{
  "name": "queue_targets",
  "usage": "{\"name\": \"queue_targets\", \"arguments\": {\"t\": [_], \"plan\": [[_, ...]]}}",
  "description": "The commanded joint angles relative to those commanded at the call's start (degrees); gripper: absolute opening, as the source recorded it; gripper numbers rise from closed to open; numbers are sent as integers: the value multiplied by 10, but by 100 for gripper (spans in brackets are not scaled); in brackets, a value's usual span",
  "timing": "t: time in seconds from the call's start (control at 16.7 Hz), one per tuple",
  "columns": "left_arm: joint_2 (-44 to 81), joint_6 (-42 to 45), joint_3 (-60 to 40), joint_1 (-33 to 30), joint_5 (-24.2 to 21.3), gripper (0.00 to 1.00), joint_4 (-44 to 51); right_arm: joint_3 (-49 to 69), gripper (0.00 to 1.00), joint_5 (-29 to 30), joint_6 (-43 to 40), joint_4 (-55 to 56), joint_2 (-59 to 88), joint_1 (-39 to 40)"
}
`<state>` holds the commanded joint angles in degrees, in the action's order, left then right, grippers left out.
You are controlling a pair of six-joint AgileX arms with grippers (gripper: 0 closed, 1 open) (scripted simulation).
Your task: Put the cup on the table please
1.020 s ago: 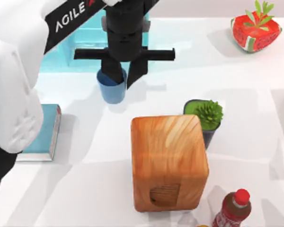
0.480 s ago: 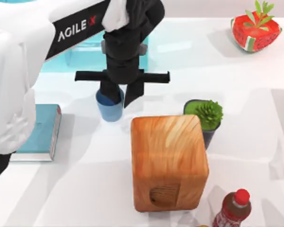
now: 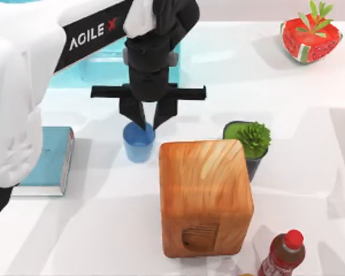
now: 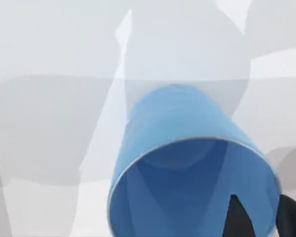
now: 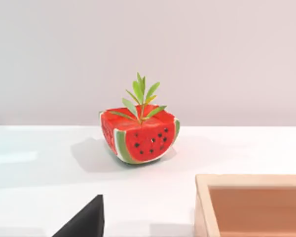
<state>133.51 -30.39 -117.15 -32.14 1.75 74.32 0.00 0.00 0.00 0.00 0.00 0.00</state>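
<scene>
Your cup (image 3: 138, 144) stands upright on the table (image 3: 310, 92), just left of the wooden block's (image 3: 205, 196) upper left corner and right of the teal book (image 3: 48, 161). From the left wrist camera you look down into the cup (image 4: 187, 173), its open mouth facing up and its base on the white top.

Your left gripper (image 3: 149, 122) hangs directly over the cup's rim, fingers pointing down. The two dark fingers (image 3: 132, 112) stand a little apart, their tips close together at the cup's far edge; in the wrist view one dark fingertip (image 4: 235, 217) shows inside the mouth and another sits just outside the wall. You cannot tell from these views whether the fingers press on the wall or have let go.

Behind the arm lies the light-blue shelf (image 3: 103, 69). Right of the block sits a dark pot with a green plant (image 3: 250, 144), touching the block's side. A red bottle (image 3: 282, 256) stands near the block's lower right corner. A watermelon-shaped planter (image 3: 309, 35) is at the table's far right, also seen from the right wrist camera (image 5: 139, 133).
</scene>
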Motion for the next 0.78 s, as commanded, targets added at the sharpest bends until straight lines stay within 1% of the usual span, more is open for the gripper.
{"name": "queue_targets", "arguments": {"t": [0.42, 0.48, 0.78], "plan": [[0, 0, 0, 0, 0, 98, 0, 0, 100, 0, 0, 0, 0, 0], [0, 0, 0, 0, 0, 100, 0, 0, 100, 0, 0, 0, 0, 0], [0, 0, 0, 0, 0, 100, 0, 0, 100, 0, 0, 0, 0, 0]]}}
